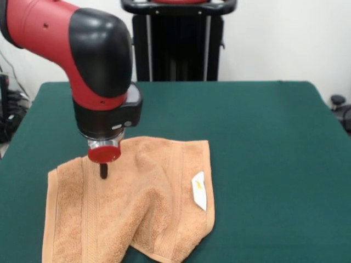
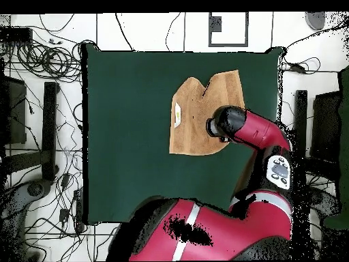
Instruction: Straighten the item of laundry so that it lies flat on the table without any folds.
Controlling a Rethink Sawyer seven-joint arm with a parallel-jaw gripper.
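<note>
Towel (image 1: pixel 148 203): I see it on the green counter (image 1: pixel 263 142), toward the near edge in the front view, with part running past the picture's bottom edge.
Lie: not flat; a fold runs through its near middle, one flap overlapping.
Label (image 1: pixel 199 190): white, at the towel's right-hand edge in the front view.
Tool (image 1: pixel 103 171): a dark tip directly over the towel's upper left area, at or just above the cloth; I cannot tell contact or opening.
</note>
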